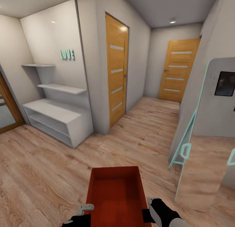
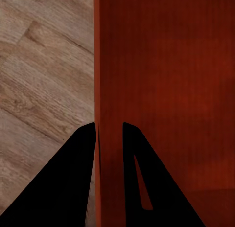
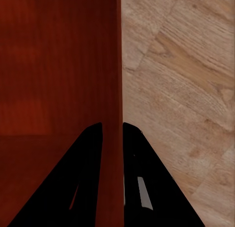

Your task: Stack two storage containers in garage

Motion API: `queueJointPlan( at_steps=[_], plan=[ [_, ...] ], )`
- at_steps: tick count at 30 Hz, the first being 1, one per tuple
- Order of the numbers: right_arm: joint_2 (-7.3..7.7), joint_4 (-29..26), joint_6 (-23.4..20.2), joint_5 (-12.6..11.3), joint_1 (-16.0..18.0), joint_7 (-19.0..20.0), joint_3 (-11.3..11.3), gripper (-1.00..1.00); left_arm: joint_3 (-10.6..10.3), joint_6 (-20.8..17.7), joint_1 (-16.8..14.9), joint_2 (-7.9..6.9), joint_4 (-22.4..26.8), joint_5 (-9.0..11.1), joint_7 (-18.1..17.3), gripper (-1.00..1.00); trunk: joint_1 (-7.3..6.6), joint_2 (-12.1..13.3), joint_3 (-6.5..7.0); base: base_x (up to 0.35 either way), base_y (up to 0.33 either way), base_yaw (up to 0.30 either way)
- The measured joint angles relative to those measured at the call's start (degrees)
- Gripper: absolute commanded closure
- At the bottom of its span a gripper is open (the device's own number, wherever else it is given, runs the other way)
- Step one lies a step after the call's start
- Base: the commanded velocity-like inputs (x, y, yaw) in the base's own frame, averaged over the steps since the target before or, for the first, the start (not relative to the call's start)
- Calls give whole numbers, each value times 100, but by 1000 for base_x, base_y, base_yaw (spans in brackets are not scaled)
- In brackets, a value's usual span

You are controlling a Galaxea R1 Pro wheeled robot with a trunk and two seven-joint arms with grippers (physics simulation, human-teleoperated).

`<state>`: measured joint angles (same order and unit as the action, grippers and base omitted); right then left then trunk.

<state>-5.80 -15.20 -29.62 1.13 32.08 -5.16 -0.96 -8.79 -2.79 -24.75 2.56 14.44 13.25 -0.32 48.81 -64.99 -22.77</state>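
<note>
Gripping the container (image 1: 116, 194), both hands (image 2: 108, 139) (image 3: 112, 136) hang over hallway wood-plank flooring (image 1: 42, 174).

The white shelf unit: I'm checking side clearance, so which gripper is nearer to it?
Left. The left gripper, clamped on the container's left wall, is on the shelf unit's side; the right gripper holds the opposite wall, farther away.

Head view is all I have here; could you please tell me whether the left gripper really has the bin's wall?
Observer: Yes. The left gripper has one finger on each side of the bin wall, closed on it.
Operator: Thank you. And the right one?
Observer: The right gripper pinches the opposite wall the same way.
Operator: What lies beneath the bin?
Observer: Wood-plank floor shows past both walls.
</note>
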Motion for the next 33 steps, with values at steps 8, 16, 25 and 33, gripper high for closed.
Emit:
queueJointPlan(
  at_steps=[8, 16, 25, 33],
  plan=[
    [0, 0, 2, -1, 0, 0, -1, 100, -1, 2, 0, 0, 0, 0, 0, 100, 0, 0, 0, 321, 124, -36],
    [0, -2, -3, 2, -1, 0, -3, 100, -1, -1, -1, 1, -2, 0, 0, 100, 0, 0, 0, 321, 124, -238],
    [0, 0, -1, 1, 0, 0, 0, 100, 0, 0, 0, 0, 0, 0, 0, 100, 0, 0, 0, 321, 124, -128],
    [0, 0, 0, 0, 0, 0, 1, 100, 0, 0, 0, 0, 0, 0, 0, 100, 0, 0, 17, 321, 124, -8]
  ],
)
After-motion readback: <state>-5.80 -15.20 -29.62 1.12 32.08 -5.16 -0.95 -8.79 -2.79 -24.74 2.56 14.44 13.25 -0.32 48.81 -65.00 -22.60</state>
